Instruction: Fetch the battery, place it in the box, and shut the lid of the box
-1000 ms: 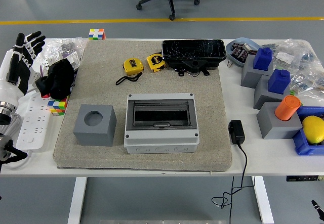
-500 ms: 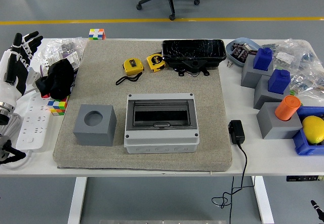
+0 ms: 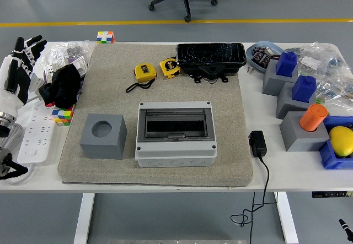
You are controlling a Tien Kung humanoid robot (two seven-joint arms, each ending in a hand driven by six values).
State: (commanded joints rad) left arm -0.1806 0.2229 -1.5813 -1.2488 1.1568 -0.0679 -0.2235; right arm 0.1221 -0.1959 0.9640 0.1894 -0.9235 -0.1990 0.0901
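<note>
At table's left edge: left hand (image 3: 19, 68) spread, empty | box (image 3: 175, 134) lid shut

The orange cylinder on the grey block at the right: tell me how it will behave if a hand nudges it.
The orange cylinder stands upright in a hole in a grey block, so a sideways nudge would hardly move it. Its round body suggests it would roll once down. It looks stiff, probably plastic, and possibly smooth to grip.
</note>
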